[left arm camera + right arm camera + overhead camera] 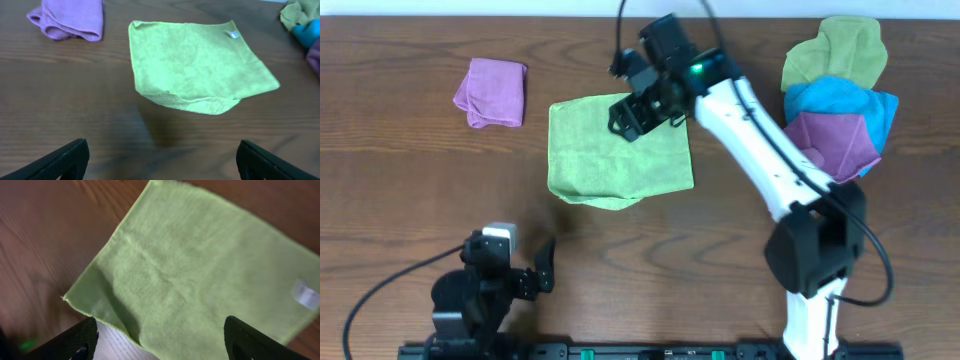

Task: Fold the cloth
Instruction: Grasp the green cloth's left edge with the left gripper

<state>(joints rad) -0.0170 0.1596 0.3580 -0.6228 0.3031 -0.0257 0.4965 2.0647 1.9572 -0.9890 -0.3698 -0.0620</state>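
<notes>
Right gripper (635,118) spread over the cloth (590,165), hiding one far corner, fingertips cropped in wrist view

soft even light, blurred wrist views

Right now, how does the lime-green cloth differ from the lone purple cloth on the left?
The lime-green cloth lies spread open; the purple cloth is folded into a small bundle. The green one covers far more table than the purple one. A white tag shows on the green, none on the purple. Both rest on the table.
</notes>
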